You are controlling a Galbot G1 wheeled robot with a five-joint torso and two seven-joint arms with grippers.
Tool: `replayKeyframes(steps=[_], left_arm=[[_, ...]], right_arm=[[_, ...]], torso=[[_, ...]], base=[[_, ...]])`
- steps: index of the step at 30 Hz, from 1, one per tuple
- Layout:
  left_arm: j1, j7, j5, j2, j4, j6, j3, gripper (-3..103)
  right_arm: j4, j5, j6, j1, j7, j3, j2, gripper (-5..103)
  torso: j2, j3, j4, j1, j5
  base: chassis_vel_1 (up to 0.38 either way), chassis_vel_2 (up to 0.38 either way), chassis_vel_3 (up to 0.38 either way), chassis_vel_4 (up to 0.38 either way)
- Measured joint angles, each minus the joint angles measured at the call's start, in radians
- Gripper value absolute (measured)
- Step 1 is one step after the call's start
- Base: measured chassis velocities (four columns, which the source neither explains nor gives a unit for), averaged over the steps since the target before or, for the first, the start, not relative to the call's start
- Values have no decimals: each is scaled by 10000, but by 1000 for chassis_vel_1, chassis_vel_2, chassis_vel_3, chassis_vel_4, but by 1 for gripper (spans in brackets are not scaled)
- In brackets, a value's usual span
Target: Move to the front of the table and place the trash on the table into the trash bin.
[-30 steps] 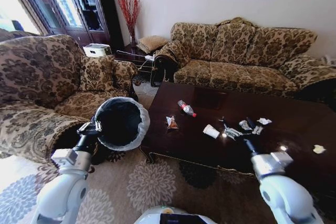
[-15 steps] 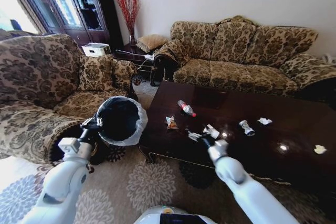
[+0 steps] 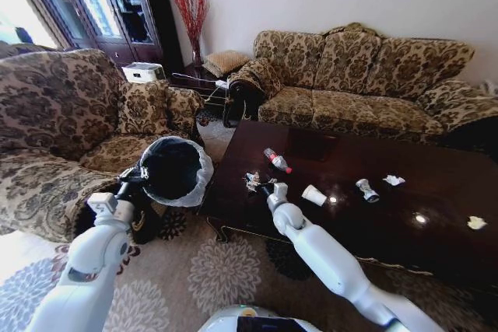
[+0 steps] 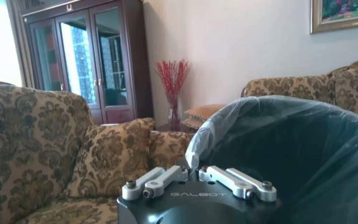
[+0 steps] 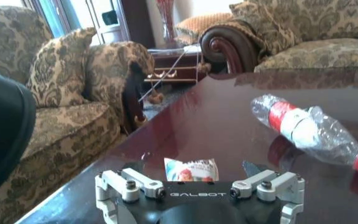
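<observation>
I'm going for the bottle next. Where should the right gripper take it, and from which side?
Probably grip the bottle across its crumpled clear body, near the label, coming down from above. It lies on its side on the table, red cap toward the sofa-free edge, so its long flanks are open. The right gripper is beside the wrapper.

White arms, black GALBOT-marked wrists

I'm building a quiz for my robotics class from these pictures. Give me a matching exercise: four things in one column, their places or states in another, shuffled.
1. trash bin
2. bottle
3. snack wrapper
4. crushed can

a. just ahead of the right tool
b. held up by the left tool, beside the table
c. lying on its side, red cap
d. right of the white cup

Pairs: 1-b, 2-c, 3-a, 4-d
</observation>
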Motion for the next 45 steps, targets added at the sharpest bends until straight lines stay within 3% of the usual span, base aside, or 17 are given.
replayKeyframes(steps=[6,8,11,12,14,16,17,21,26,29,30,32,34,36,39,42,45], left_arm=[[25,1,-2,3,-62,46,12,1],[67,1,-26,27,-107,52,-2,1],[118,1,-40,23,-143,52,-28,1],[152,0,-52,9,-179,52,-41,1],[166,-1,-61,2,-198,53,-47,1],[212,0,-85,-17,-263,53,-72,1],[212,0,-85,-17,-263,53,-72,1],[228,9,-100,-18,-332,53,-84,1],[222,17,-102,-7,-383,55,-69,1],[249,52,-102,35,-419,82,-61,1],[261,119,-102,110,-414,115,-36,1],[264,148,-102,152,-397,124,-15,1],[226,178,-202,428,-230,209,158,1],[161,136,-278,559,-125,218,253,1],[-68,-45,-587,1081,126,246,436,1],[-82,-48,-796,1396,166,336,442,1],[-14,-195,-1316,1924,63,622,323,1]], right_arm=[[-528,-62,-29,236,-103,-141,275,100],[-612,-47,-101,254,-98,-131,310,90],[-645,-47,-129,205,-95,-94,298,85],[-656,-51,-133,124,-95,-81,259,74],[-656,-53,-134,85,-96,-72,231,74],[-630,-65,-134,-14,-86,-52,151,63],[-630,-65,-134,-14,-86,-52,151,63],[-495,215,-188,-114,72,70,113,41],[-373,241,-185,-180,154,183,143,30],[319,244,-144,-186,367,280,-18,21],[1104,246,-85,-55,489,279,-337,14],[1412,245,-58,22,509,267,-476,14],[3065,488,-94,566,496,205,-1172,8],[3779,733,-189,860,414,197,-1417,4],[5298,1785,-665,1965,-276,249,-2001,14],[5690,2472,-865,2777,-545,114,-2064,10],[5877,3384,-1175,4162,-655,-634,-1690,5]], torso=[[1,0,5,0,0],[1,0,5,0,2],[2,-1,5,0,2],[1,0,4,0,2],[1,0,4,0,2],[2,-1,3,0,2],[2,-1,3,0,2],[2,-1,4,0,2],[2,-1,5,0,2],[1,0,5,0,4],[1,0,5,0,3],[1,0,4,0,3],[1,0,3,0,0],[2,-1,4,0,-1],[2,-1,0,0,-1],[2,-1,0,0,-2],[2,0,4,0,-1]], base=[[0,0,0,0],[0,0,0,0],[0,0,0,0],[0,0,0,0],[0,0,0,0],[0,0,0,0],[0,0,0,0],[0,0,0,0],[0,0,0,0],[0,0,0,0],[0,0,0,0],[0,0,0,0],[0,0,0,0],[0,0,0,0],[0,0,0,0],[0,0,0,0],[0,0,0,0]])
